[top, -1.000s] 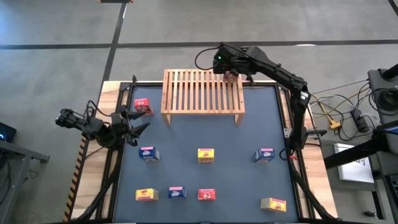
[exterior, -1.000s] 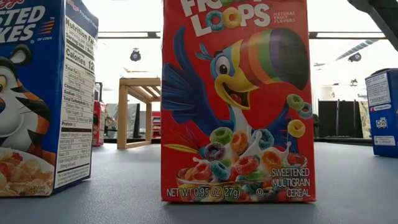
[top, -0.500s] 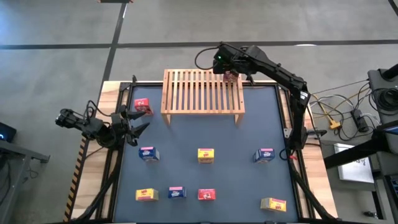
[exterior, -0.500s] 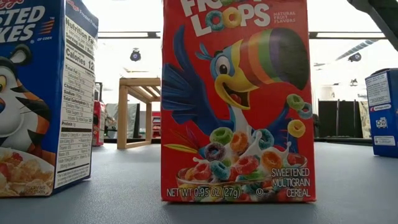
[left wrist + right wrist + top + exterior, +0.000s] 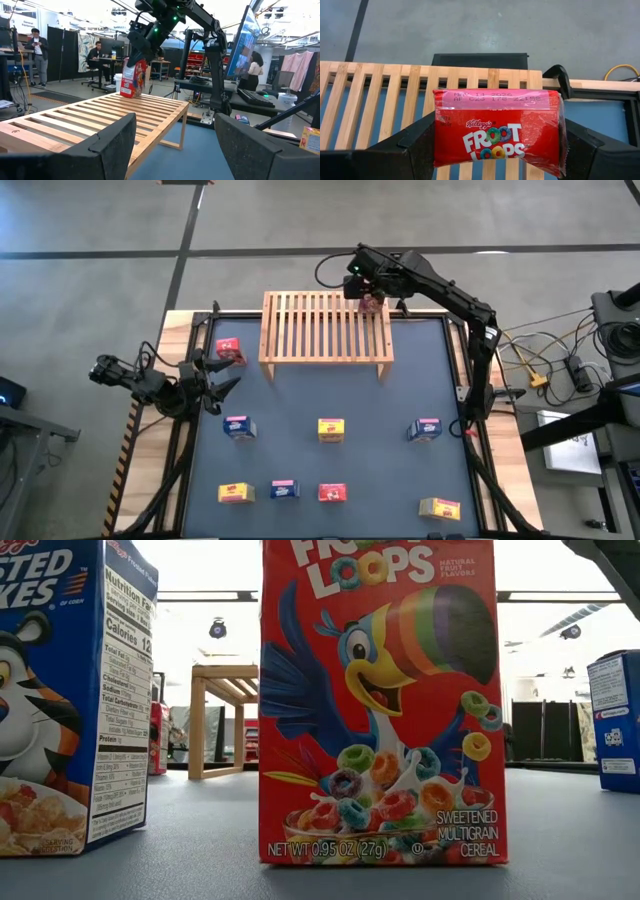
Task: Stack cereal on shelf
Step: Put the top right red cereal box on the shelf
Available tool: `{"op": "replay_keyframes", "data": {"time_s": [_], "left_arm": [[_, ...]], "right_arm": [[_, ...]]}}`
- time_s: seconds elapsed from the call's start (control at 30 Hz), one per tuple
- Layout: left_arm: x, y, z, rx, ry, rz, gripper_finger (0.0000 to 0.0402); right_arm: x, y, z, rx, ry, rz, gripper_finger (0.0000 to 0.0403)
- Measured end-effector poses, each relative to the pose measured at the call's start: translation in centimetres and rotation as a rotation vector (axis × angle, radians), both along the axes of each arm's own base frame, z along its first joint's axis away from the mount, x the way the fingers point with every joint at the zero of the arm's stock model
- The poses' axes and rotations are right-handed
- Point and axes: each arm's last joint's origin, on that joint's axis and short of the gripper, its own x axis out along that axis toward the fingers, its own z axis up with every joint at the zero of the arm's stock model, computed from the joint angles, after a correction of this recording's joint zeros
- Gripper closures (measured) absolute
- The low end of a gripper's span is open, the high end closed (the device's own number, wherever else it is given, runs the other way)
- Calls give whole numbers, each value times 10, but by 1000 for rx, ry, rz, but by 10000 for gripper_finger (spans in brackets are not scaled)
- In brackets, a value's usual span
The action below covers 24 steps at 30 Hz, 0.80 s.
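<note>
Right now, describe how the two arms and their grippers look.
Both arms are dark, jointed links with black cables looped alongside. The left gripper ends in two dark, tapering fingers. The right gripper has broad dark fingers, and a small green light glows near its wrist.

You see a pale, smooth bare-wood rack [image 5: 326, 328] with slats, on a matt blue-grey table [image 5: 380, 470]. The red cereal box [image 5: 498, 131] is glossy printed cardboard; the right gripper's fingers [image 5: 592, 150] look matt black plastic.
</note>
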Motion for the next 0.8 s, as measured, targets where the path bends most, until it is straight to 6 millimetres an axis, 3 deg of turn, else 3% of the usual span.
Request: {"op": "replay_keyframes", "data": {"time_s": [0.5, 0.8], "left_arm": [[0, 0, 0, 0, 0, 0, 148], [0, 0, 0, 0, 0, 0, 148]], "right_arm": [[0, -3, -2, -1, -13, -25, 115], [0, -3, -3, -5, 1, -16, 55]]}}
